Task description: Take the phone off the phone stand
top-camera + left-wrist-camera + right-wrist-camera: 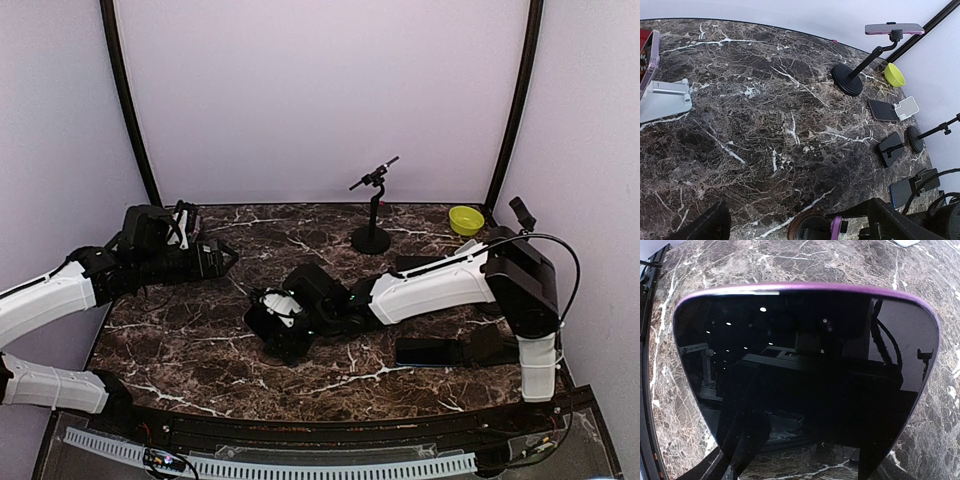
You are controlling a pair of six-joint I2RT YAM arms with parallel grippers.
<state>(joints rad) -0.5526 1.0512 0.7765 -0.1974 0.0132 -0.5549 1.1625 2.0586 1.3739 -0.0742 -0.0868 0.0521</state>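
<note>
our right claw (268, 322) hovers at the near centre of the marble table (200, 350), fingers flanking the purple-cased phone (805, 380); we cannot tell whether they grip it yet. the phone fills the wrist view, its stand hidden. we judge it light, stiff, glass-fronted and slippery, so we would hold the case edges. the left claw (228, 258) stands wide apart, far left.

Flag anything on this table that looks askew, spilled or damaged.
Nothing stands out. The purple-cased phone shows an uncracked screen, the clamped phone sits centred in the clamp of its black stand, the yellow bowl is upright, and the table shows no spill.
</note>
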